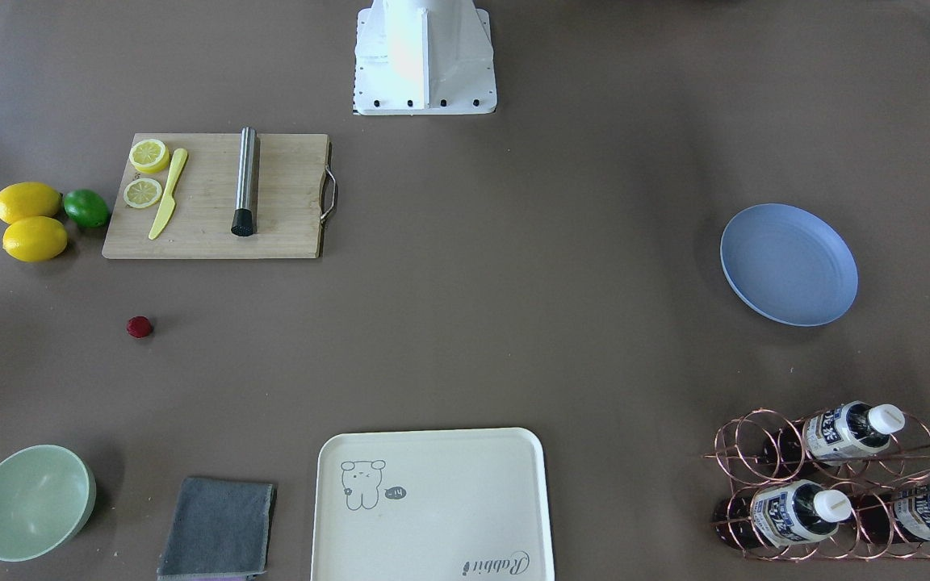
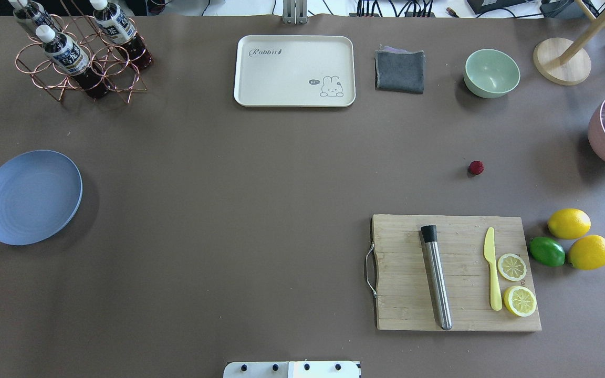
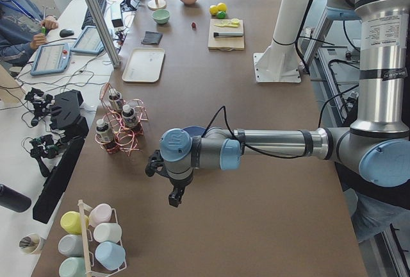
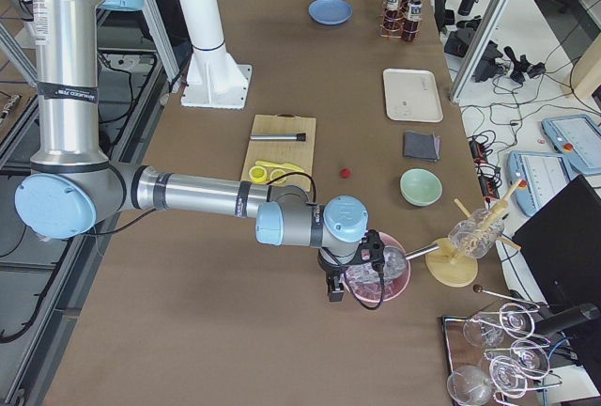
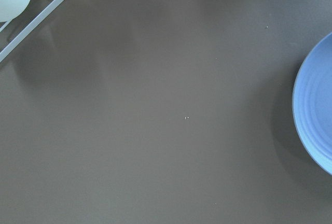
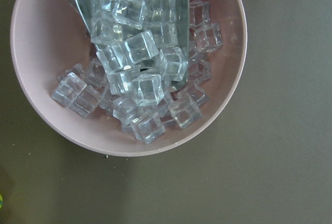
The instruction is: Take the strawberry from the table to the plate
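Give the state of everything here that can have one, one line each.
strawberry: lying loose on the table
plate: empty
cream tray: empty
green bowl: upright, empty
pink bowl: holds ice cubes
bottles: capped, standing upright
grey cloth: folded
left tool: open or shut, cannot tell
right tool: open or shut, cannot tell

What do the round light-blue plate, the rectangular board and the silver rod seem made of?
Round light-blue plate: probably matte plastic; dull even colour, faint rings.
Rectangular board: wood or bamboo; pale strips with grain.
Silver rod: brushed metal, likely steel; bright streak along it, black end perhaps plastic.
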